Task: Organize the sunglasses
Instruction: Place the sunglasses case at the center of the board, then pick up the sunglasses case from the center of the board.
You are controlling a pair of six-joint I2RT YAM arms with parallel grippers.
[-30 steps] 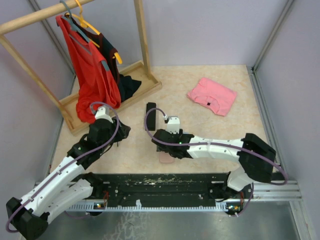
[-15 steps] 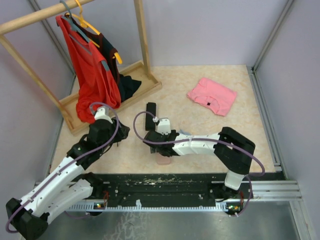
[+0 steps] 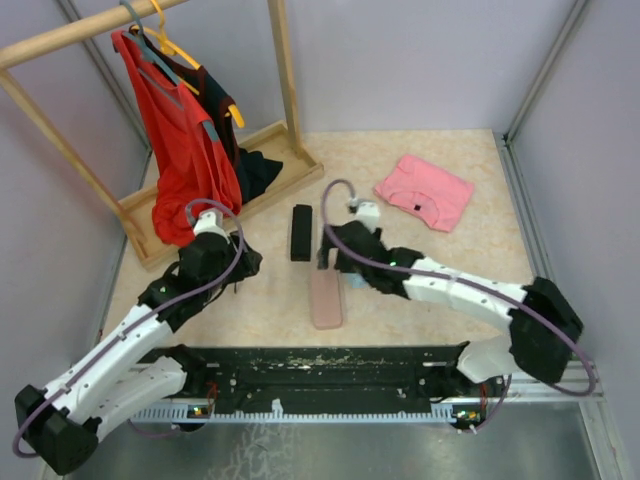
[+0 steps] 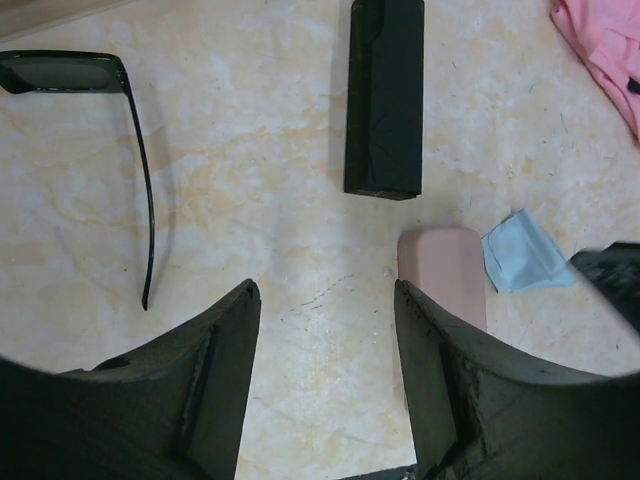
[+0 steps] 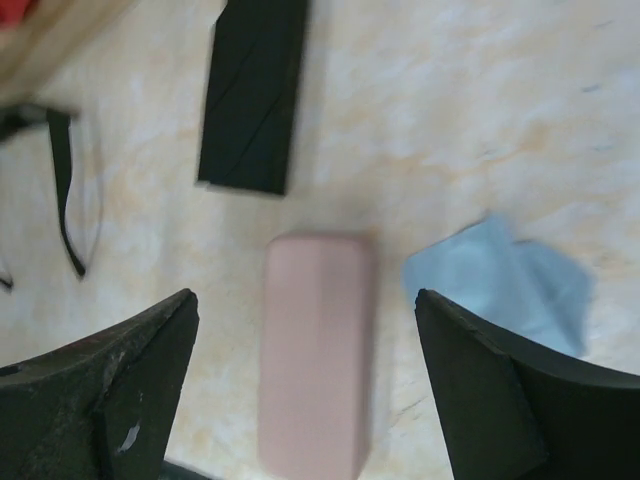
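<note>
The black-framed sunglasses (image 4: 70, 75) lie unfolded on the floor, one temple (image 4: 147, 200) stretching toward my left gripper; they also show at the left edge of the right wrist view (image 5: 62, 170). My left gripper (image 4: 325, 290) is open and empty, above bare floor to the right of the sunglasses; in the top view it is at the left (image 3: 232, 262). My right gripper (image 5: 305, 297) is open and empty, hovering over the pink oblong case (image 5: 315, 360); in the top view it is mid-floor (image 3: 338, 250). The reddish-brown pair is out of view.
A black oblong case (image 3: 301, 232) lies beyond the pink case (image 3: 326, 297). A light blue cloth (image 5: 500, 280) lies right of the pink case. A folded pink garment (image 3: 423, 190) is at the back right. A wooden clothes rack (image 3: 240, 170) with red and black garments stands at the back left.
My right arm has swung to the right and its gripper has pulled back from low over the pink case, leaving the case uncovered. My left arm has barely moved.
</note>
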